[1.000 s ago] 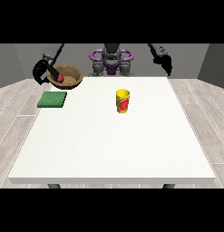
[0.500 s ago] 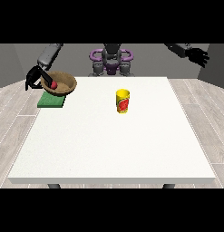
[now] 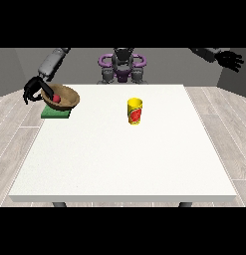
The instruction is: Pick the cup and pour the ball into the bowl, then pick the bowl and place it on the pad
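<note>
We log the robot hand at the view's left [image 3: 33,89] grasping the brown wooden bowl [image 3: 64,96], red ball [image 3: 56,98] inside, over the green square pad [image 3: 56,113]; yellow cup [image 3: 135,111] well apart; the robot hand at the view's right [image 3: 229,59] released.

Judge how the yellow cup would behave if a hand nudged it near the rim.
The yellow cup stands upright and taller than wide, so it would probably tip rather than slide. Once down, its round body would likely roll across the white table.

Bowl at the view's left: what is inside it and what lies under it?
Inside the wooden bowl lies a red ball. Under it is the green pad; the pad's far part is covered by the bowl. Whether the bowl already rests on it cannot be told.
</note>
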### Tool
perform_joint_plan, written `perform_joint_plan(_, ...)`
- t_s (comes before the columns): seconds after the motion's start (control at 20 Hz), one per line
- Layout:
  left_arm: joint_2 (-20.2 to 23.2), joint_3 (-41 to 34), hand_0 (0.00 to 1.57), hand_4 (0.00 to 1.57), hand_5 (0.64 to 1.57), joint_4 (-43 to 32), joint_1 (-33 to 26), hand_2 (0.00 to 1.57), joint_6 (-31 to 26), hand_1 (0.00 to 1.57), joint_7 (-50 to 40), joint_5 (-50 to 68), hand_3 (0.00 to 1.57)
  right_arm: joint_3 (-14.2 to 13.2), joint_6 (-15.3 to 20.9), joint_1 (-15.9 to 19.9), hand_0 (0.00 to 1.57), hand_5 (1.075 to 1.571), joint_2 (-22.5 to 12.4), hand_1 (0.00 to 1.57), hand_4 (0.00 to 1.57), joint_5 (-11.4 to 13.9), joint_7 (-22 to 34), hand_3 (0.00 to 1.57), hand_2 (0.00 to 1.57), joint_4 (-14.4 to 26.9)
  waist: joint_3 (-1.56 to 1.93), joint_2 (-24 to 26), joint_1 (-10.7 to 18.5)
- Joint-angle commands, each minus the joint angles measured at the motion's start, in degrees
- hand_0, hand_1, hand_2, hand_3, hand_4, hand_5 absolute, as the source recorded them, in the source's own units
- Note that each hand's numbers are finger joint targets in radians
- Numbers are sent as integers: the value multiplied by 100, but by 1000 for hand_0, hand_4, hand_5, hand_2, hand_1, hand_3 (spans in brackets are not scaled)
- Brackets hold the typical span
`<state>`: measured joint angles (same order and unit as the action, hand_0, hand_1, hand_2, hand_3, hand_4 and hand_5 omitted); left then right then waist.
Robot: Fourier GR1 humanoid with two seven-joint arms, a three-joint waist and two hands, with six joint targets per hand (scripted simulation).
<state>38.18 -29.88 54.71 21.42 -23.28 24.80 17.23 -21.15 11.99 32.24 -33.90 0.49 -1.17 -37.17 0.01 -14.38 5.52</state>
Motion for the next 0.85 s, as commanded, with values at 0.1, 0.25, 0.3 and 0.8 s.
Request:
perform_joint_plan(0.1,126,-84,0,1174,1548,-50,87,0,26,0,145,32,0,-200,-370,277,614,1520,-319,614,0,-181,-59,1057,681,412,1,-290,12)
perform_joint_plan(0.25,292,-142,0,1180,1551,-374,-10,0,-225,0,318,19,0,-124,-560,264,0,1460,-318,0,0,-192,23,649,425,355,-3,-191,-30)
perform_joint_plan(0.3,16,50,0,1178,1549,130,100,0,174,0,-291,76,0,-43,-501,313,0,1412,-236,0,0,-98,82,444,363,570,3,110,6)
perform_joint_plan(0.8,-1150,1166,0,902,1559,745,-380,0,730,0,-1399,-402,0,330,-1141,687,0,1434,-29,0,476,-79,709,0,0,240,-9,2171,-225)
